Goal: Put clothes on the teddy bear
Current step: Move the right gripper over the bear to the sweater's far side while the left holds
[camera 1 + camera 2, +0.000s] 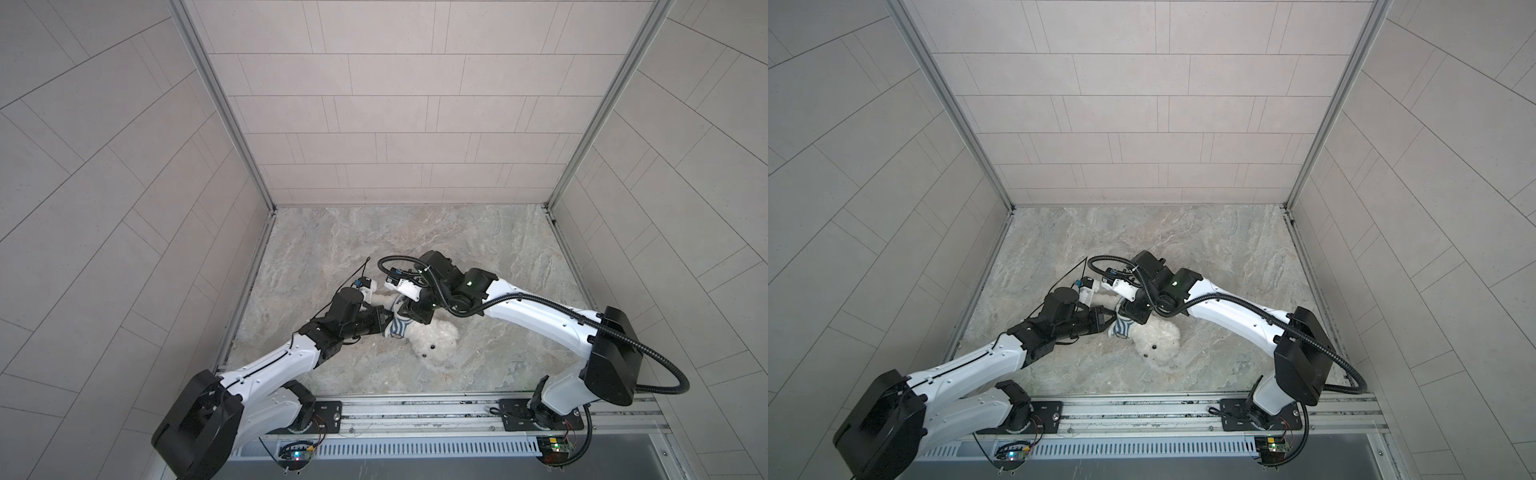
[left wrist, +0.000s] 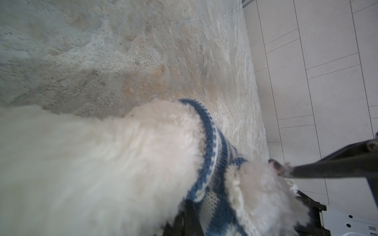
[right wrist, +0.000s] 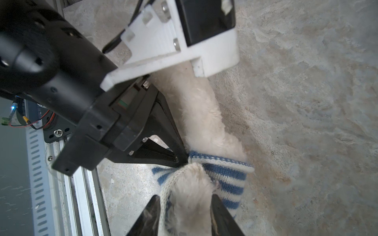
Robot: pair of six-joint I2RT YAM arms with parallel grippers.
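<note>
Right gripper (image 3: 184, 198) clasps the teddy bear (image 1: 434, 338) by a sleeved limb; left gripper (image 3: 182, 161) pinches striped shirt (image 3: 225, 177) hem beside it; bear's head points away from both.

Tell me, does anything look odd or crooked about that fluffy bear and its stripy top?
Yes. The striped shirt is only partly on: it sits bunched around the middle of the teddy bear, with one paw poking through an opening. The bear lies face up on the table, and the left gripper pinches the shirt's edge.
</note>
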